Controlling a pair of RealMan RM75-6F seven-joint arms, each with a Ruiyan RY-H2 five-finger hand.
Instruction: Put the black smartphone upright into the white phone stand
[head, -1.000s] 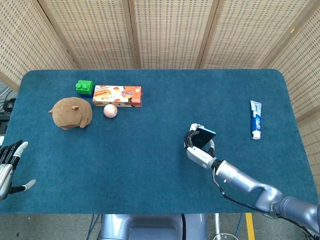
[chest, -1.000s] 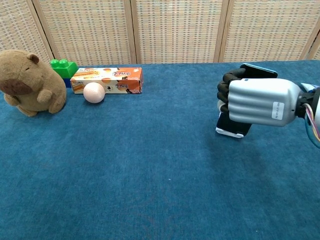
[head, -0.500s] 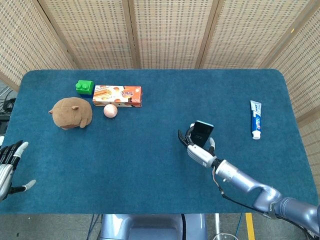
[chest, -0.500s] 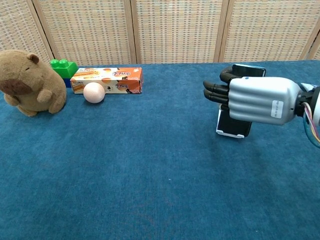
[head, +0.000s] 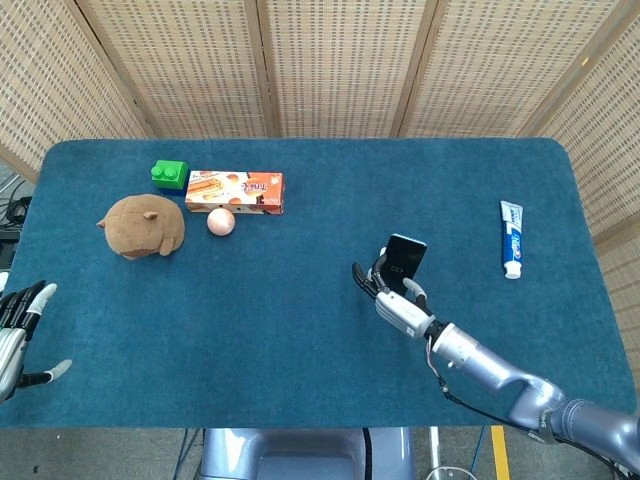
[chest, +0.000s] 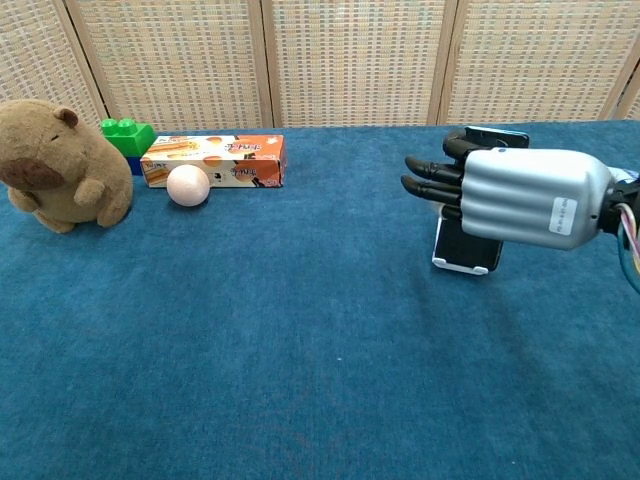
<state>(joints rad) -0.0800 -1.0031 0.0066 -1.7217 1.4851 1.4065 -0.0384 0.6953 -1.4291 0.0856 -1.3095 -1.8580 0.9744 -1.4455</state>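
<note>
While upright in white phone stand (chest: 464, 264), black smartphone (head: 405, 257); right hand (chest: 500, 195) still around it, fingers opening to let go.

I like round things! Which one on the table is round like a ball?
The small pink ball, lying in front of the orange box. The green block and the box have flat sides and corners.

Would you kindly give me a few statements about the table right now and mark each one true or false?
1. The black smartphone stands upright in the white phone stand. True.
2. The right hand is opening its fingers around the phone. True.
3. The toothpaste tube lies next to the plush toy. False: it lies far off, near the table's opposite end.
4. The pale ball rests in front of the orange box. True.
5. The left hand holds the green block. False: it holds nothing, at the table's edge.
</note>
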